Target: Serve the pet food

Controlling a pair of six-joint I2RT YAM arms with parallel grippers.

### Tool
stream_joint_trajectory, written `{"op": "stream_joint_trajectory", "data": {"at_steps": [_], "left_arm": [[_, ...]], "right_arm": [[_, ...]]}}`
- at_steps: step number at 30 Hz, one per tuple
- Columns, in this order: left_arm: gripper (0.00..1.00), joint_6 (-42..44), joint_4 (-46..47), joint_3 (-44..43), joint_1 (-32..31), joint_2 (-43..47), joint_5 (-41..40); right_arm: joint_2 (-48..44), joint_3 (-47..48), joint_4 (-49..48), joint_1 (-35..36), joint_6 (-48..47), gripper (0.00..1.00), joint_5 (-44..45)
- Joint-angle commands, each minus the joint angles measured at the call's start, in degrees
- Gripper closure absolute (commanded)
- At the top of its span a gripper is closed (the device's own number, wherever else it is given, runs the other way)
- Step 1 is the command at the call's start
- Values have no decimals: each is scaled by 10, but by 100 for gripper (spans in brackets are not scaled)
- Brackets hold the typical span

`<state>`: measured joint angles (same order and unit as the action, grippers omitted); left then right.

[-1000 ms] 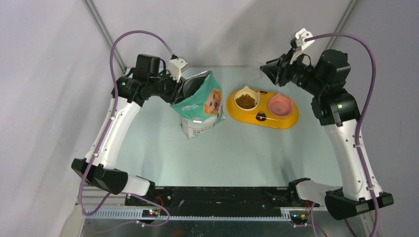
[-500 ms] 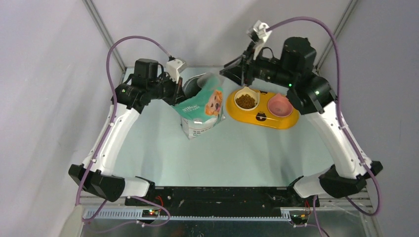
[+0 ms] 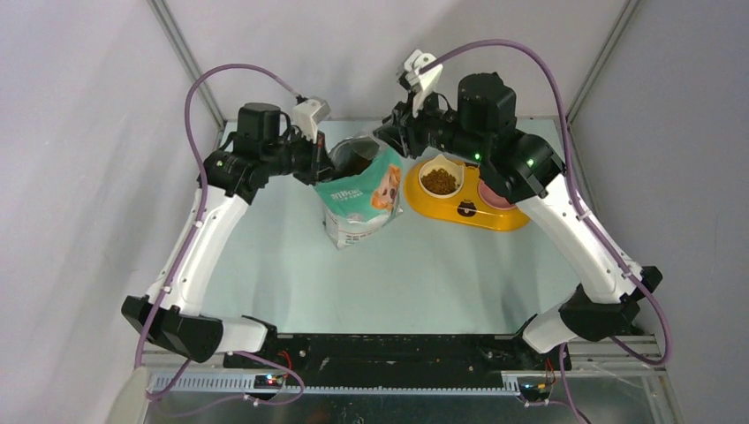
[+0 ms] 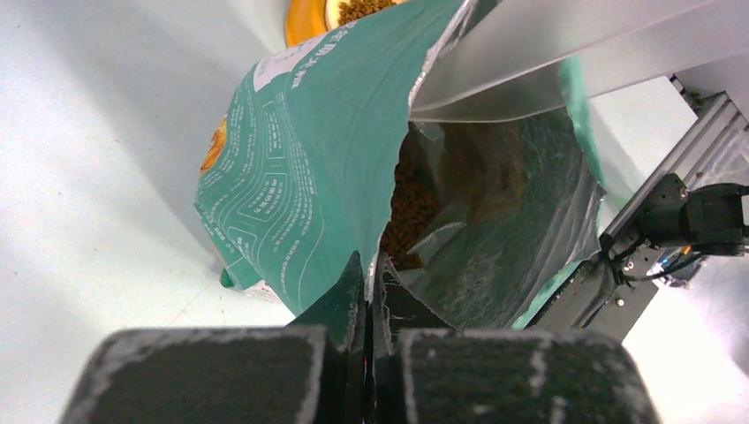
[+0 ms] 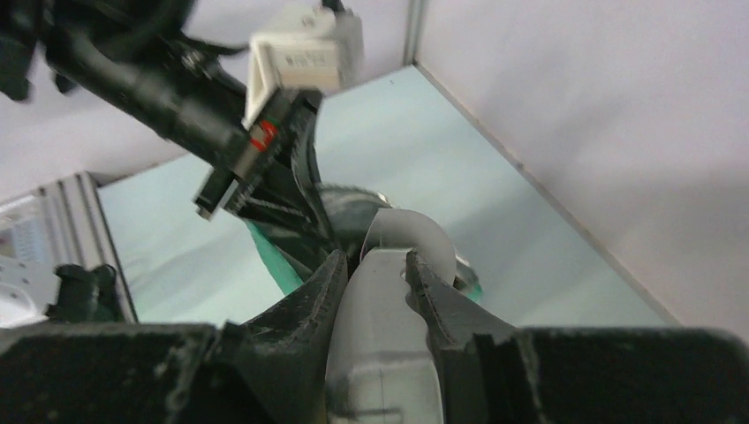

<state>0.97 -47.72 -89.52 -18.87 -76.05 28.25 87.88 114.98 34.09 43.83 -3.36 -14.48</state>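
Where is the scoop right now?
In the right wrist view, the scoop is held in the right gripper, at the open top of the bag. From above, that is near the back of the table, just left of the feeder.

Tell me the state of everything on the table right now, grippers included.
bag: upright, top open, pet food inside.
left gripper: shut on the bag's edge.
right gripper: shut on the scoop's handle.
scoop: held near the bag's mouth; fill unclear.
feeder: one bowl holds pet food; the other mostly hidden.
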Motion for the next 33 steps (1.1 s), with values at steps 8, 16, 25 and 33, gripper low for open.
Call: {"op": "stream_joint_trajectory", "data": {"at_steps": [8,16,25,33], "left_arm": [[100,-47,123,77,-51,89,53],[100,-123,180,108,-72,84,78],[100,-128,153,57,-72,50,-5],[100,-138,185,59,-71,7,-44]], "right_arm": [[-46,-94,80,59,-52,100,102],[-37,-129,77,38,30,100,170],[-13,-200,-50,41,7,100,233],[70,-200,-63,31,-2,100,224]]}}
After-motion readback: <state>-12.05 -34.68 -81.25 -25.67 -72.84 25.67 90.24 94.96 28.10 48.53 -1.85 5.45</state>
